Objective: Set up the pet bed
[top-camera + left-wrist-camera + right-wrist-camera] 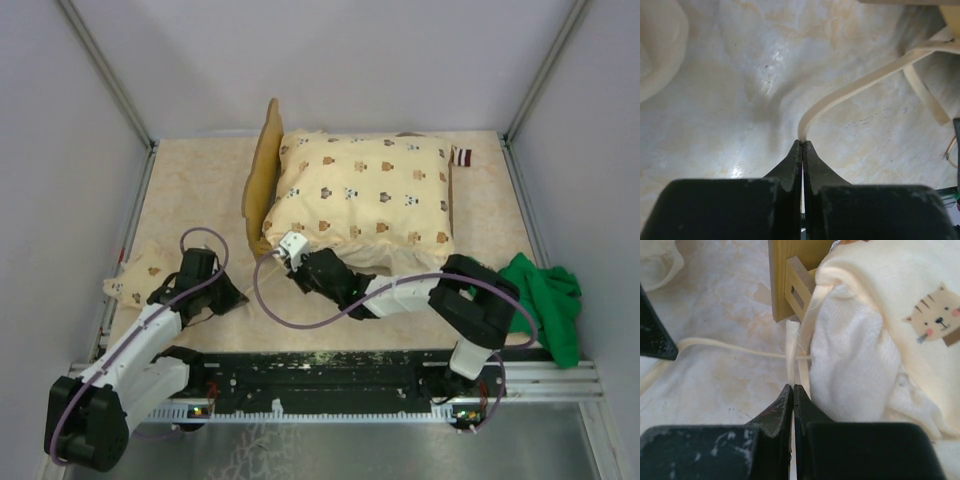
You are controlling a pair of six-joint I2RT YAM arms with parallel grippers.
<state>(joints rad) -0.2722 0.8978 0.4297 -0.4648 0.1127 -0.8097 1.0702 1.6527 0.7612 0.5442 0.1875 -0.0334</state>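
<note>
Bed leg stands just past the right jaws, closed on a cream tie; left jaws, closed too, pinch a second tie; a cream quilt covers the bed, far-middle of the marbled beige desk; pillow near left; green cloth right; grey walls enclose it.

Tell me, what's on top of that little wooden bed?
A cream animal-print quilt covers the bed, spilling over its near edge. Only the headboard shows; the base beneath is hidden.
</note>
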